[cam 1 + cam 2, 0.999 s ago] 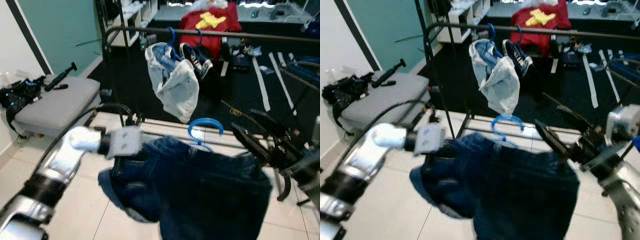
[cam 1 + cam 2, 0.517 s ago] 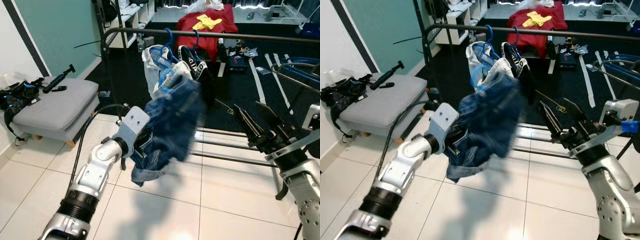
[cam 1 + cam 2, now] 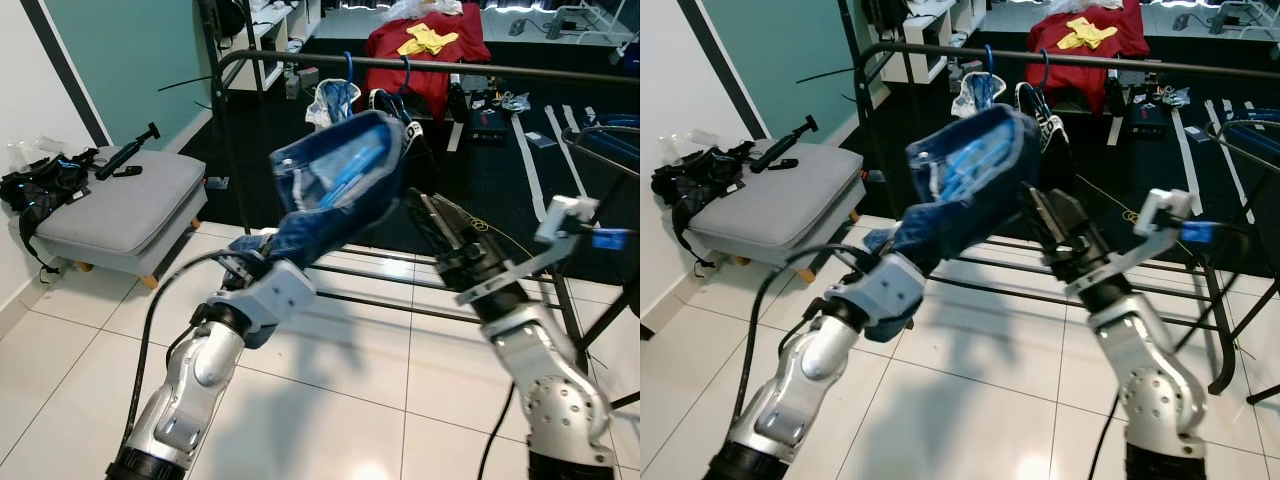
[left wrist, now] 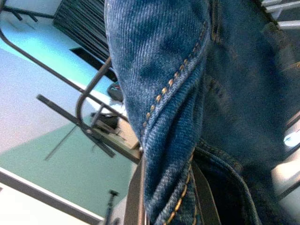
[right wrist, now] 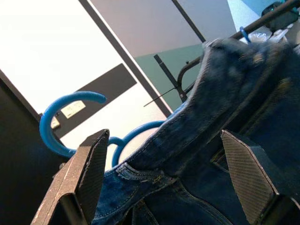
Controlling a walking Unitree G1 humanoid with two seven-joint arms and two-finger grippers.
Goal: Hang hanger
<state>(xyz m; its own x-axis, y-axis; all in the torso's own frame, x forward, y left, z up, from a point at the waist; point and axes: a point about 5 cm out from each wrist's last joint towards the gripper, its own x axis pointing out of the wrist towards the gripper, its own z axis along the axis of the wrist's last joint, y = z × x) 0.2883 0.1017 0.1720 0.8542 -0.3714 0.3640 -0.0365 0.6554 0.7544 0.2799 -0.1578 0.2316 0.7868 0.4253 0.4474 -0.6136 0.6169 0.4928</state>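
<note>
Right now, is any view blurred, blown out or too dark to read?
Both eye views are sharp and evenly lit; the jeans cast a soft floor shadow. Left wrist view: denim sharp, background soft. Right wrist view: wall overexposed, jeans slightly smeared, blue hanger hook clear.

L arm (image 3: 215, 350) raised jeans (image 3: 335, 185) toward rail (image 3: 420, 65); R gripper (image 3: 440, 230) moved in under.

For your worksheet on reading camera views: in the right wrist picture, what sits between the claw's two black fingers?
In the right wrist view, the right claw is open, and between its fingers lie the jeans, with the blue hanger hook rising above the waistband.
</note>
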